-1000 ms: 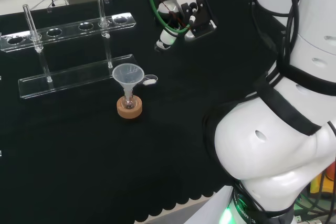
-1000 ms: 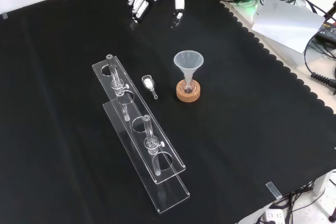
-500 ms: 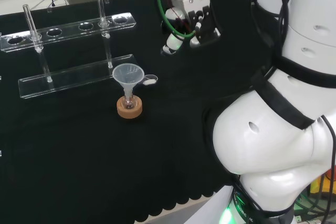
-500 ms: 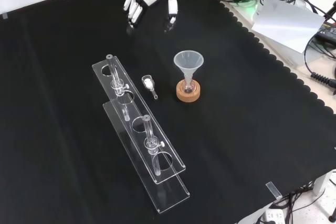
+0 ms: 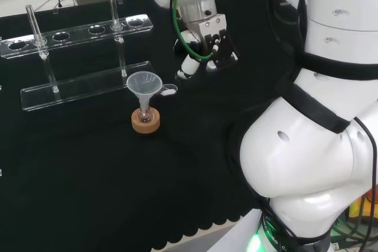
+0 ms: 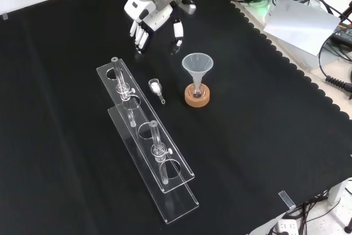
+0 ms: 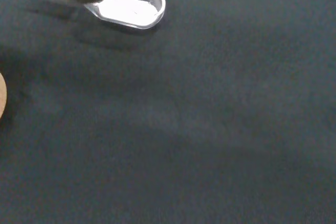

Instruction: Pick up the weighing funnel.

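I have the robot hand (image 6: 148,17) hovering near the weighing funnel (image 6: 155,87), fingers (image 6: 141,37) apart and empty, ready to straddle it.

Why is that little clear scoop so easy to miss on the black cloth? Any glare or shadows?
Front view: weighing funnel shows just pale glints; wrist view: it glows white, with a soft shadow beside it; head view: rack edges catch light.

Count on the desk (image 6: 264,136): 7 pcs of ware + 1 robot hand (image 6: 148,17).
1 weighing funnel (image 6: 156,88), 1 funnel (image 6: 197,64) (big cone), 1 small flask (image 6: 197,89), 1 cork ring (image 6: 197,99), 1 clear rack (image 6: 179,202) w/ 2 plates, and 2 glass tubes (image 6: 118,74) standing in the rack.
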Tool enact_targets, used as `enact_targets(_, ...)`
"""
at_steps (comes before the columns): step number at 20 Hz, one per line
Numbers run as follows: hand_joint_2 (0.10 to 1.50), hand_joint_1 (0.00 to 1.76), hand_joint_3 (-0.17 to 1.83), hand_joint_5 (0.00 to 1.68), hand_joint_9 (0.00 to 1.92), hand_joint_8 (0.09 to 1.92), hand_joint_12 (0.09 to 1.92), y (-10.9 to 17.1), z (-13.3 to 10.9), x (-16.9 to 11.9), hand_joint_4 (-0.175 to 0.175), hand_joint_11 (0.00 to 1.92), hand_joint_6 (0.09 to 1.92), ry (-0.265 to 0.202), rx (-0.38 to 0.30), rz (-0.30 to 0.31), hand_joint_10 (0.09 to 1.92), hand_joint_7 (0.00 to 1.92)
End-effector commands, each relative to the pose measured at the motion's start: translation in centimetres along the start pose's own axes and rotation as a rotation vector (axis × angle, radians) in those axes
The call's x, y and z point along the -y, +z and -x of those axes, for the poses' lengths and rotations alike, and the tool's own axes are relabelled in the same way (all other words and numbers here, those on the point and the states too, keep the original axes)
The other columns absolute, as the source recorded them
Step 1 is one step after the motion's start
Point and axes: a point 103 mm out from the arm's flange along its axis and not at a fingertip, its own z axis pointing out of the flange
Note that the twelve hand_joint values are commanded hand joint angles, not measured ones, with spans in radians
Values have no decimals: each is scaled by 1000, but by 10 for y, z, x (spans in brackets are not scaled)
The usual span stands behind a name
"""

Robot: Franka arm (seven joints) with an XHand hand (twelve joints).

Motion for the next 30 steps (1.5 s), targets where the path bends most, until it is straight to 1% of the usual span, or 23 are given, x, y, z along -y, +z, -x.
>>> enact_targets(1,572,830,634,543,797,668,1279,13,-7,-21,-62,544,87,-31,-4,10,517,550)
enact_targets(4,573,837,634,546,793,667,1277,21,-10,-27,-62,545,87,-39,-9,2,512,550)
enact_targets(8,576,845,635,564,783,665,1274,31,-17,-32,-63,542,87,-40,-2,12,507,546)
enact_targets(13,577,848,634,585,773,663,1270,40,-19,-39,-63,532,87,-22,-16,-1,502,539)
enact_targets(24,578,847,635,602,756,665,1271,53,-15,-49,-63,515,87,15,-30,3,501,522)
enact_targets(30,578,848,637,605,748,668,1271,55,-14,-52,-64,509,87,18,-31,-1,503,508)
